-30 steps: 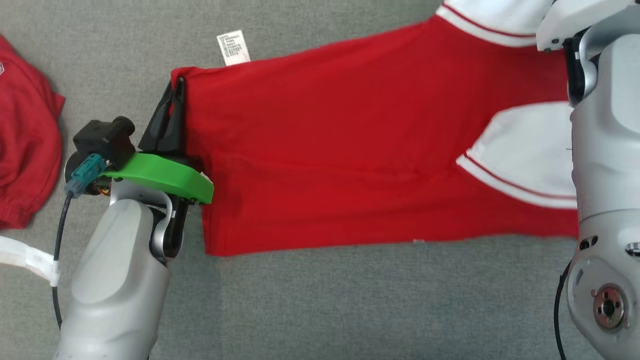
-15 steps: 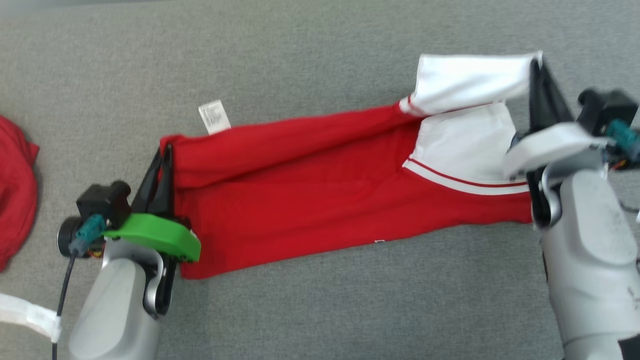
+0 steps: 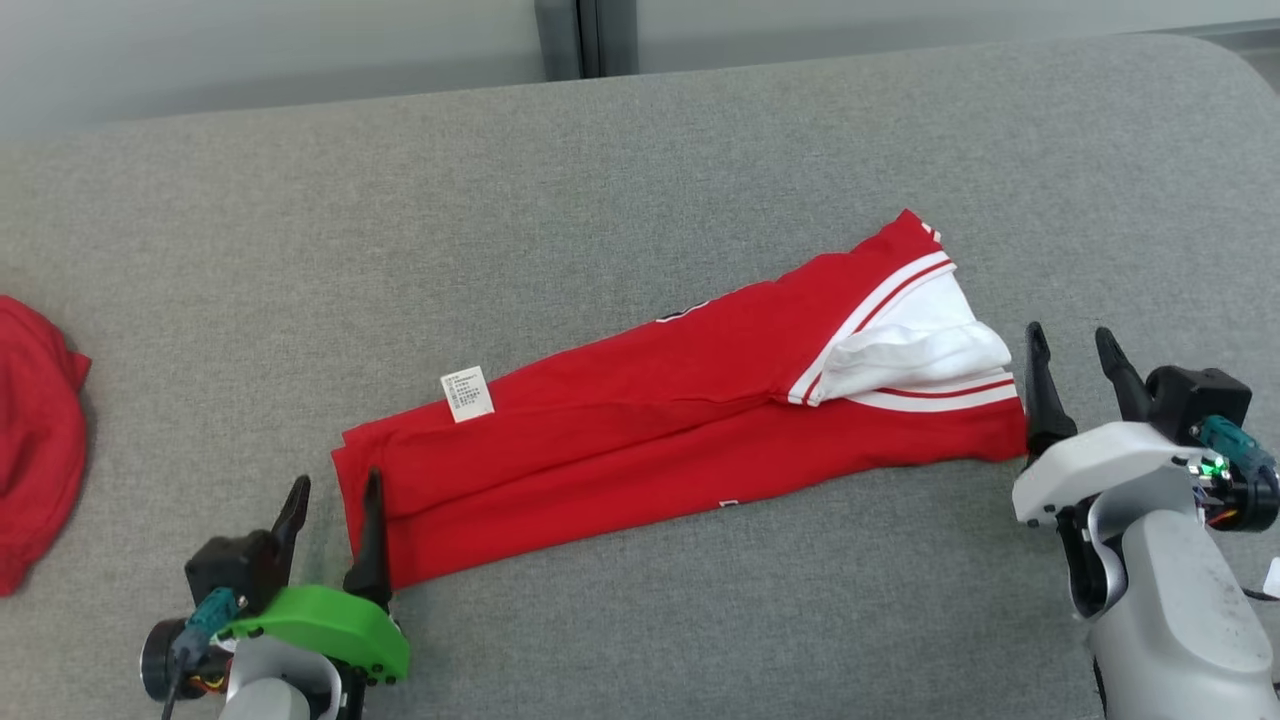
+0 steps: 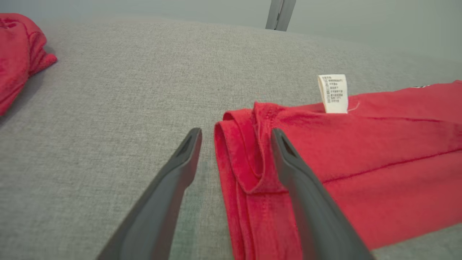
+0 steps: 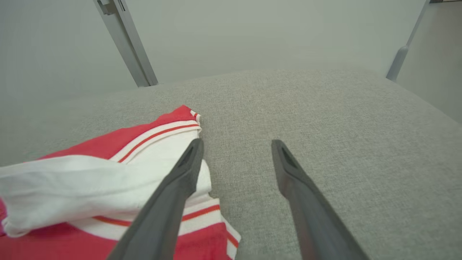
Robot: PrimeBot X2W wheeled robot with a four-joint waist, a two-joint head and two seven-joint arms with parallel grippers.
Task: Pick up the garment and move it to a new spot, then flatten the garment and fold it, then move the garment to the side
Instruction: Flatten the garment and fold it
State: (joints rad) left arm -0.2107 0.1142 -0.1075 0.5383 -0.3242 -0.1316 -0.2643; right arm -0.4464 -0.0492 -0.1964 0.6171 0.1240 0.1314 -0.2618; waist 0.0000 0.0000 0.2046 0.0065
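**Both end effectors standing wide at the ends of the folded red garment**

The red garment (image 3: 640,440) is lying on the grey upholstered surface (image 3: 640,150), folded lengthwise into a long narrow band that is running from the lower left up toward the right in the head view. A white care label (image 3: 467,393) is sticking out of its far edge near the left end. At the right end, a white sleeve (image 3: 920,360) with red and white striped trim is lying bunched on top of the red cloth.

The left end effector (image 3: 336,480) is sitting at the garment's left end with its fingers spread wide and gripping nothing. In the left wrist view the left end effector (image 4: 236,130) is straddling the layered hem: one finger is standing over bare grey fabric and the other over the red cloth, with the label (image 4: 332,93) just beyond.

The right end effector (image 3: 1068,332) is standing just beside the garment's right end, also spread wide and holding nothing. In the right wrist view the right end effector (image 5: 237,141) is showing one finger in front of the white sleeve (image 5: 90,184) and the other over bare grey fabric.

A second red garment (image 3: 35,440) is lying crumpled at the far left, well apart from the folded one.
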